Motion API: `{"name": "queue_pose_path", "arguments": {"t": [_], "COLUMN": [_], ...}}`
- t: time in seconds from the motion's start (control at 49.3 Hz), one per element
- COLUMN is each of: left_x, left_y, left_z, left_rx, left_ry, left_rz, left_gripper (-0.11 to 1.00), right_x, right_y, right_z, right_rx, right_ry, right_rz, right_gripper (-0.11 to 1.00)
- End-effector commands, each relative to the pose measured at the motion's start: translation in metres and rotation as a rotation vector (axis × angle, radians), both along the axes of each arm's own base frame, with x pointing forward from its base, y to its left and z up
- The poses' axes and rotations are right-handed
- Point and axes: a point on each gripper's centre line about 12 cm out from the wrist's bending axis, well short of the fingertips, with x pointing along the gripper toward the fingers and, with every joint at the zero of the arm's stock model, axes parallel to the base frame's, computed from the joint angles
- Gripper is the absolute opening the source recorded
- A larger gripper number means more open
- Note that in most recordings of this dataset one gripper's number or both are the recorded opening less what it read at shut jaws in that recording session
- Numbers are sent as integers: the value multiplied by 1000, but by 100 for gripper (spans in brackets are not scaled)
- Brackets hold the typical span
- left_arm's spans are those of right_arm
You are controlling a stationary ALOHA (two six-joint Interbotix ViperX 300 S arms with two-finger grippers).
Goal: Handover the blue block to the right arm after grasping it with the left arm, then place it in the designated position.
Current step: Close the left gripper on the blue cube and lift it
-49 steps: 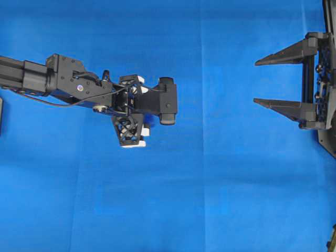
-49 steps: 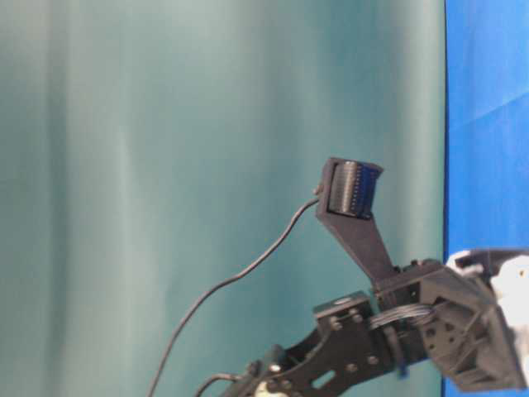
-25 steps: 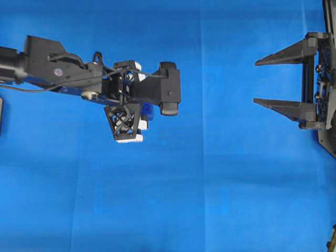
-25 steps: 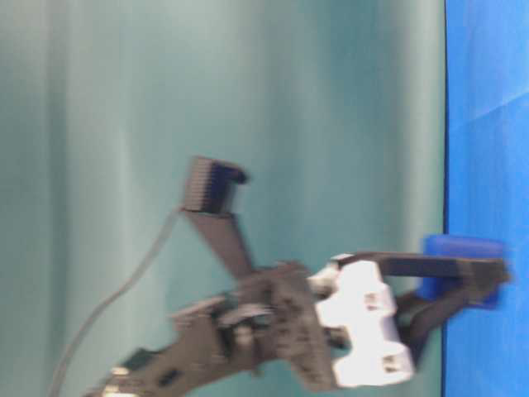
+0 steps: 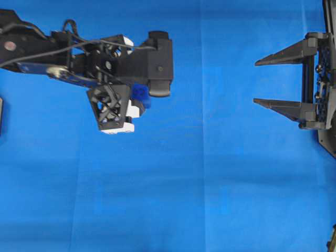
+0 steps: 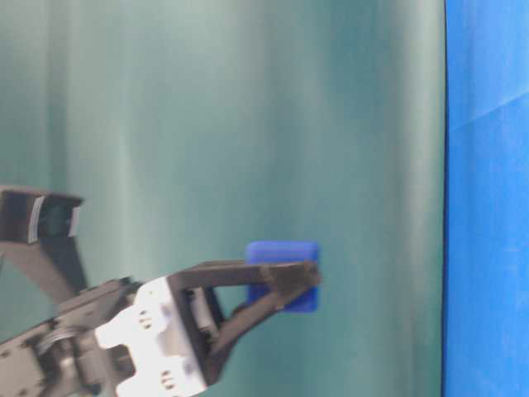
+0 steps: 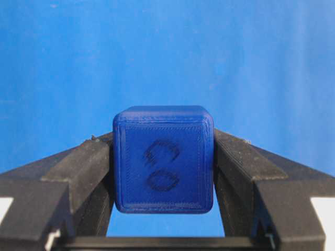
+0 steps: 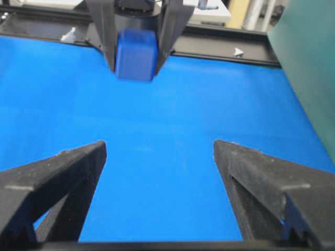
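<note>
Dark-blue and rounded, the blue block [image 7: 163,159] is sitting clamped between the left gripper [image 7: 163,172] fingers, clear of the cloth [image 5: 210,184]. Opposite, the right gripper [image 5: 260,81] is standing spread wide, gripping nothing.

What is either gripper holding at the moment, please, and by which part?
The left gripper holds the blue block, its fingers pressed against two opposite side faces. The right gripper is open and holds nothing.

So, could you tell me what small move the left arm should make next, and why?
Probably carry the blue block toward the right tool. The left tool already grips it clear of the cloth, while the right tool waits open across the gap.
</note>
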Motion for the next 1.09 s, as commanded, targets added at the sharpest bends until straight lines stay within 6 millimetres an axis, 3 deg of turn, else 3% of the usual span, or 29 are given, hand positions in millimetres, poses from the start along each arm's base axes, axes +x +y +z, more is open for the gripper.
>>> {"name": "queue_pose_path", "arguments": {"t": [0.0, 0.162, 1.075], "left_x": [-22, -22, -23], "left_y": [-1, -1, -1], "left_z": [63, 69, 68], "left_rx": [6, 7, 10], "left_ry": [-147, -153, -149], "left_rz": [-3, -4, -1], "left_gripper": [46, 46, 46], "right_x": [2, 2, 3], "right_y": [-1, 0, -1], "right_z": [10, 10, 8], "right_rx": [3, 3, 4], "right_ry": [-25, -23, -14], "right_rz": [-2, -1, -2], "right_gripper": [97, 97, 97]}}
